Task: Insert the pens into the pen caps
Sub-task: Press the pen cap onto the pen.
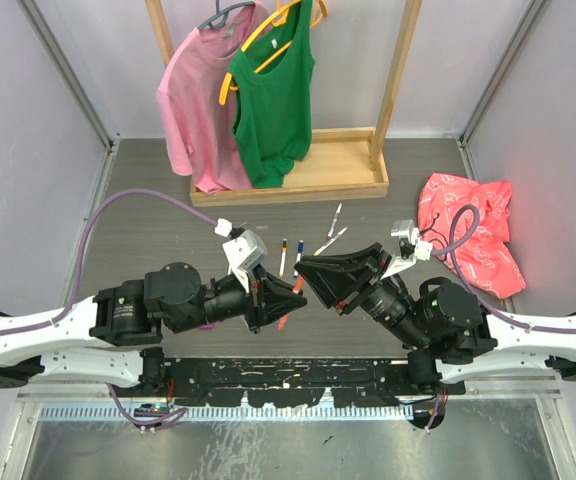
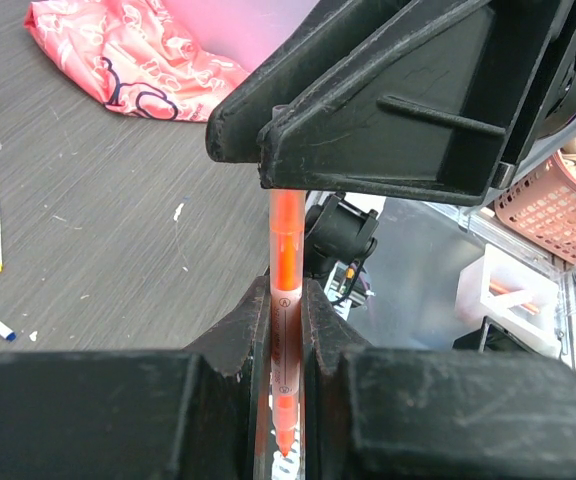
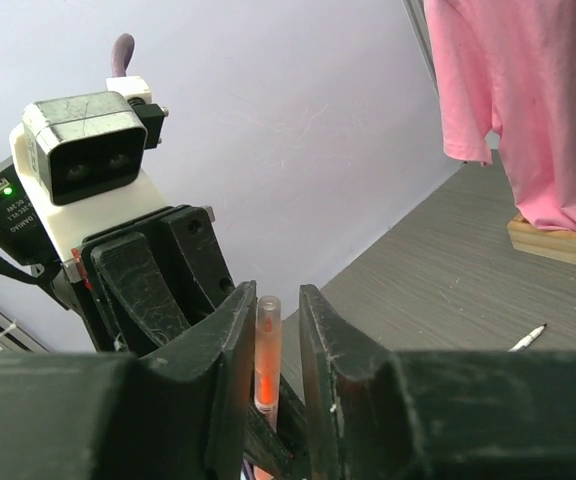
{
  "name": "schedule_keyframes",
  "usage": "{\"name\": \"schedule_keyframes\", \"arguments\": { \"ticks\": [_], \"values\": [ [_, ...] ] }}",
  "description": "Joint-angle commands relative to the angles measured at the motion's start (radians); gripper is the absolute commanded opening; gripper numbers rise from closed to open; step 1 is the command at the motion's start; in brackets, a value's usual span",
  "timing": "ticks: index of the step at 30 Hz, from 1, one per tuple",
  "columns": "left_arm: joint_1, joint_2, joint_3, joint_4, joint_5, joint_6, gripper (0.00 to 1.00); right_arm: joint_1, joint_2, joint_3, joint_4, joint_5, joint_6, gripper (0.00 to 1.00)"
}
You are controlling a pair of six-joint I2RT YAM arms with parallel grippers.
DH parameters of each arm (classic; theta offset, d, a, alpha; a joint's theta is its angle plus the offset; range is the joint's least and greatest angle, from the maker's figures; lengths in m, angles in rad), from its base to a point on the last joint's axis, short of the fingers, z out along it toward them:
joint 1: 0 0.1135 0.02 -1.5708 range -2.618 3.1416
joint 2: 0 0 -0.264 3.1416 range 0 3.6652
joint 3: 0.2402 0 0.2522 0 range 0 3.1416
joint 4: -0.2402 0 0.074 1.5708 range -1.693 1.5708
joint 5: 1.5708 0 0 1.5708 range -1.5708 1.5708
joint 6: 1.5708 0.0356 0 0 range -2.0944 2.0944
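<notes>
My left gripper (image 2: 286, 312) is shut on a white-barrelled orange pen (image 2: 285, 345), gripping its barrel. The bare orange tip points toward the near side of the table. A translucent orange pen cap (image 2: 287, 235) sits over the pen's far end. My right gripper (image 3: 273, 322) stands around that cap (image 3: 267, 350). One finger touches the cap and a narrow gap shows at the other. In the top view the two grippers meet nose to nose, left (image 1: 276, 297) and right (image 1: 310, 272), above the table's near middle. Several loose pens (image 1: 283, 256) lie behind them.
A wooden rack (image 1: 308, 180) at the back carries a pink shirt (image 1: 200, 100) and a green tank top (image 1: 273, 105). A red cloth (image 1: 473, 230) lies at the right. More pens (image 1: 334, 228) lie near the rack. A pink basket (image 2: 558, 200) is off the table.
</notes>
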Motion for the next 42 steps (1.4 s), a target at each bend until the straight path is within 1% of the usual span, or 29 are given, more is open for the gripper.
{"name": "schedule_keyframes", "arguments": {
  "ticks": [1, 4, 6, 7, 8, 10, 13, 15, 20, 23, 28, 34, 38, 42],
  "values": [
    [0.002, -0.012, 0.012, 0.08, 0.01, 0.0, 0.0, 0.003, 0.001, 0.01, 0.017, 0.004, 0.015, 0.26],
    [0.002, -0.014, 0.011, 0.085, 0.005, 0.001, 0.0, 0.003, 0.008, 0.011, 0.013, -0.004, 0.02, 0.17],
    [0.002, -0.016, 0.01, 0.088, -0.002, 0.001, 0.0, 0.003, 0.013, 0.014, 0.006, -0.01, 0.023, 0.09],
    [0.002, -0.017, 0.011, 0.091, -0.008, 0.001, 0.0, 0.003, 0.016, 0.016, 0.0, -0.012, 0.027, 0.03],
    [0.002, -0.02, 0.01, 0.097, -0.01, 0.001, 0.0, 0.002, 0.016, 0.016, -0.006, -0.015, 0.033, 0.0],
    [0.002, -0.022, 0.019, 0.104, -0.006, 0.005, 0.0, 0.002, 0.012, 0.01, -0.012, -0.018, 0.047, 0.0],
    [0.002, -0.018, 0.044, 0.114, 0.0, 0.007, 0.0, 0.003, 0.027, 0.029, -0.085, -0.004, 0.077, 0.0],
    [0.002, -0.013, 0.061, 0.127, -0.008, 0.01, 0.0, 0.003, 0.05, 0.027, -0.114, -0.023, 0.099, 0.0],
    [0.002, -0.007, 0.094, 0.172, -0.023, 0.039, 0.0, 0.004, 0.118, 0.0, -0.135, -0.093, 0.16, 0.0],
    [0.002, -0.017, 0.104, 0.198, -0.04, 0.058, 0.0, 0.011, 0.133, -0.04, -0.141, -0.101, 0.194, 0.0],
    [0.002, -0.048, 0.12, 0.214, -0.077, 0.103, 0.0, 0.069, 0.152, -0.079, -0.194, -0.035, 0.236, 0.0],
    [0.002, -0.045, 0.15, 0.209, -0.084, 0.126, 0.0, 0.169, 0.229, -0.106, -0.211, 0.018, 0.294, 0.0],
    [0.002, -0.046, 0.149, 0.2, -0.084, 0.126, 0.0, 0.177, 0.199, -0.125, -0.222, 0.036, 0.304, 0.0],
    [0.002, -0.054, 0.139, 0.2, -0.086, 0.121, 0.0, 0.176, 0.185, -0.101, -0.231, 0.072, 0.251, 0.0]
  ]
}}
